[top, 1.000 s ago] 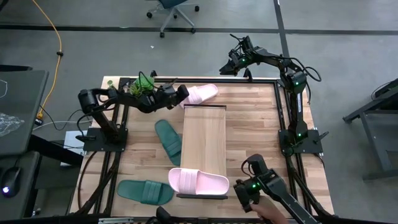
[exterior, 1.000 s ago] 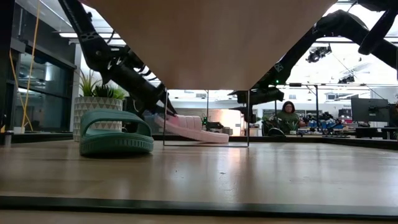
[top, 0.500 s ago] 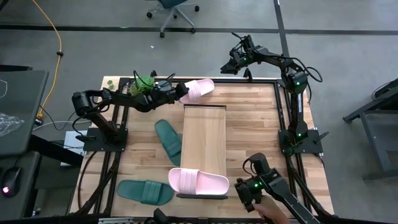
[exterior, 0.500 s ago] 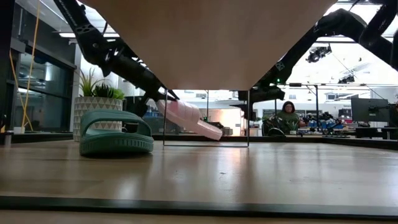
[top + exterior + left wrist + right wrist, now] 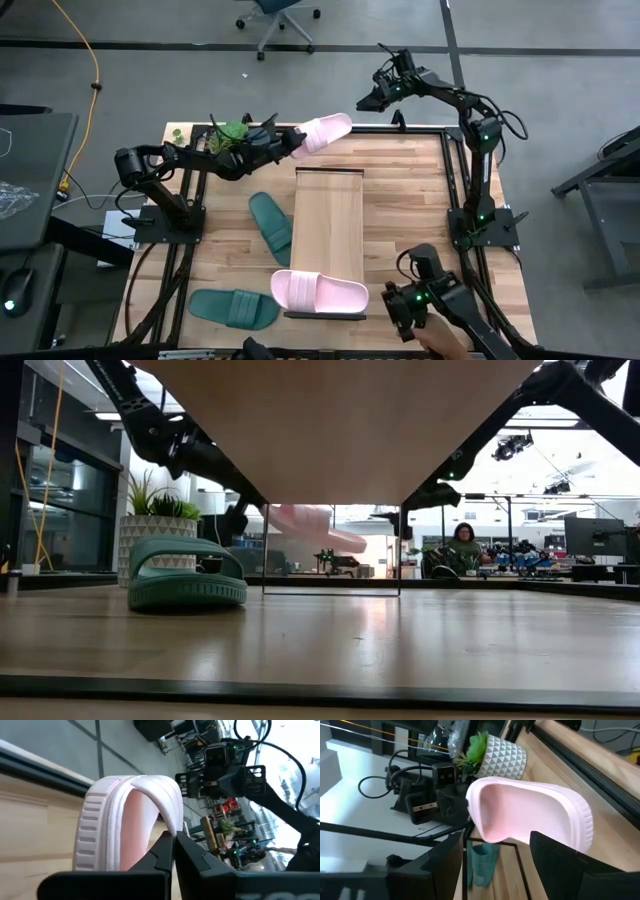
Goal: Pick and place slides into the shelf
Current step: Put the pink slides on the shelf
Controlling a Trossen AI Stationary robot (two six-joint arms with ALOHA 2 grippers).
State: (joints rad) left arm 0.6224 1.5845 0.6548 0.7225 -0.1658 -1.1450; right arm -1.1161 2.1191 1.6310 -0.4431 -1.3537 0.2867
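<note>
Lifted clear of the surface since a second ago, the pink slide (image 5: 322,132) now hangs in the air beyond the far end of the shelf (image 5: 328,235), where before it drooped toward the wood. From where I stand, the left pincer (image 5: 287,143) is clamped on that slide's toe end, its fingers (image 5: 170,851) pressed together on the strap edge – the grip looks firm. Over at the far right corner, the right pincer (image 5: 369,101) hovers with its fingers apart, empty, pointed at the raised slide.

As for progress: one pink slide (image 5: 320,292) already lies across the near end of the shelf, so I'd judge a quarter done. A teal slide (image 5: 271,226) rests on the surface just beside the shelf's left edge, and another teal slide (image 5: 233,307) sits near the front left corner – both untouched. A potted plant (image 5: 231,132) stands behind the left arm
</note>
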